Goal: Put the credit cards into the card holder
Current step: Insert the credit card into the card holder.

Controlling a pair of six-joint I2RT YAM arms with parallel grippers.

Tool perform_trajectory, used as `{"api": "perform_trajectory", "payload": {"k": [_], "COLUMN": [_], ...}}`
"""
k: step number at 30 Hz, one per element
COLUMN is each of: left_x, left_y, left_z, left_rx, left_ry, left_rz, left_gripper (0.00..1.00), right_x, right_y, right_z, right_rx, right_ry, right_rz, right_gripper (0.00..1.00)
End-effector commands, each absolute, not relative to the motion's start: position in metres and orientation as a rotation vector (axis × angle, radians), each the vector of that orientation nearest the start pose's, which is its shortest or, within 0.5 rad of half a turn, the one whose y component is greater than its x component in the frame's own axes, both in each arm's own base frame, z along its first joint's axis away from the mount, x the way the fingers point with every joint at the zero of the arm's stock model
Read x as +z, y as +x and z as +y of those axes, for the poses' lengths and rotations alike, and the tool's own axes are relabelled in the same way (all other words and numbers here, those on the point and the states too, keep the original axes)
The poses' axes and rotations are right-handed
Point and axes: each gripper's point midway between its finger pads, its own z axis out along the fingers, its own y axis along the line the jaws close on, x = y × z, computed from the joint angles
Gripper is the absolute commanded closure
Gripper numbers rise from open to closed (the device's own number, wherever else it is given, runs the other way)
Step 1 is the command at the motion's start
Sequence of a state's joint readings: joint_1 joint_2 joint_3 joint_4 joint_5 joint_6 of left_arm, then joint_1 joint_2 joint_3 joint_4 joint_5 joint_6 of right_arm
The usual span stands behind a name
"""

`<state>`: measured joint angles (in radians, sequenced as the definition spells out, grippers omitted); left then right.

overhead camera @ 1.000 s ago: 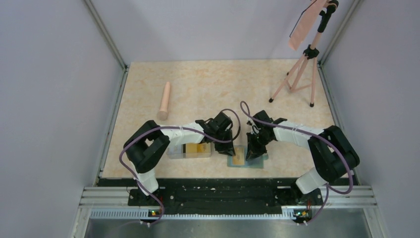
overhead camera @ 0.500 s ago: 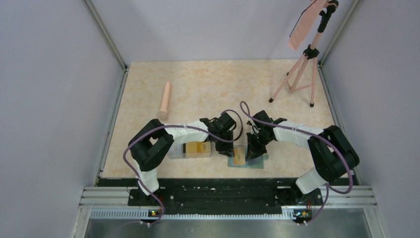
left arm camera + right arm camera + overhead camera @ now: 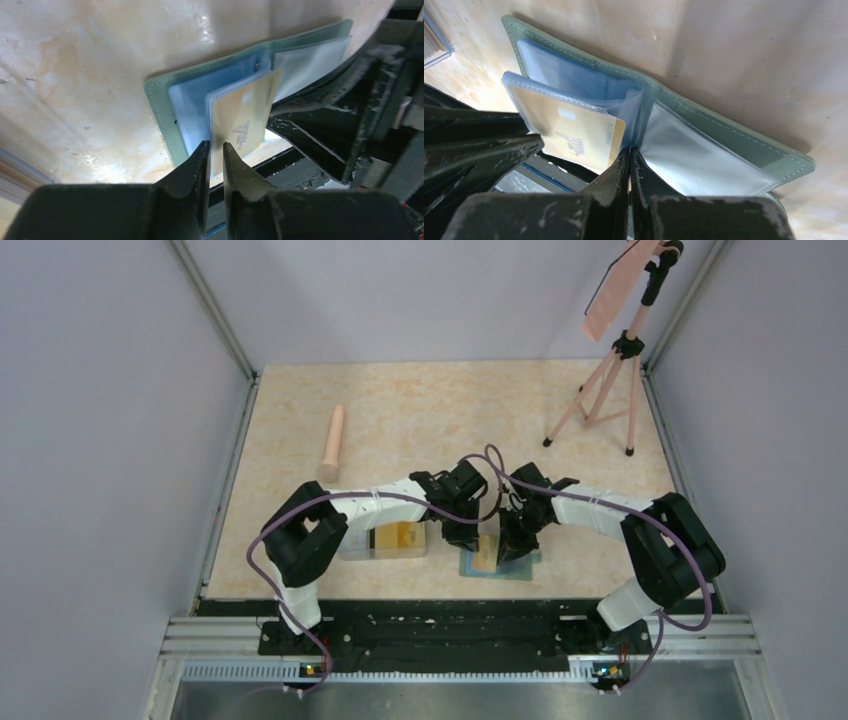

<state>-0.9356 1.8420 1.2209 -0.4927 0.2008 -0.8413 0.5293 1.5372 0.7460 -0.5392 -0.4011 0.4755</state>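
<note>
The card holder, a green wallet, lies open near the table's front edge; it also shows in the left wrist view and the right wrist view. A yellow-orange credit card sits partly inside a raised pale blue pocket page and sticks out toward the front. My left gripper has its jaws a narrow gap apart, astride that page's lower edge. My right gripper is shut on a neighbouring see-through pocket page near the spine. In the top view both grippers meet over the wallet.
A clear rectangular plastic box with more yellow cards stands just left of the wallet. A pink cylinder lies at the back left. A tripod stands at the back right. The black front rail runs close below the wallet.
My left gripper has moved slightly right and up, still at the wallet's raised page. The right gripper and the wallet have stayed in place.
</note>
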Motion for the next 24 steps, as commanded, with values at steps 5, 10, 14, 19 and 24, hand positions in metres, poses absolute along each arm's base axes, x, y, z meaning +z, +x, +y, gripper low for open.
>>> {"api": "perform_trajectory", "payload": {"k": [5, 10, 14, 19, 24], "left_x": [0.074, 0.083, 0.07, 0.055, 0.063], "left_y": [0.188, 0.186, 0.186, 0.188, 0.194], "left_z": [-0.39, -0.401, -0.394, -0.363, -0.336], "left_rx": [-0.766, -0.849, -0.765, -0.545, -0.405], "left_ry": [0.316, 0.344, 0.313, 0.25, 0.178], "left_rz": [2.842, 2.813, 2.86, 2.924, 2.907], "left_gripper": [0.8, 0.8, 0.85, 1.0, 1.0], "right_x": [0.014, 0.017, 0.023, 0.04, 0.061], "right_y": [0.172, 0.174, 0.177, 0.187, 0.197], "right_z": [0.204, 0.205, 0.207, 0.208, 0.209], "right_rx": [0.724, 0.729, 0.734, 0.727, 0.723], "right_ry": [-0.187, -0.192, -0.2, -0.223, -0.213], "right_rz": [3.024, 3.016, 2.998, 2.938, 2.867], "right_gripper": [1.0, 1.0, 1.0, 0.99, 0.89]}}
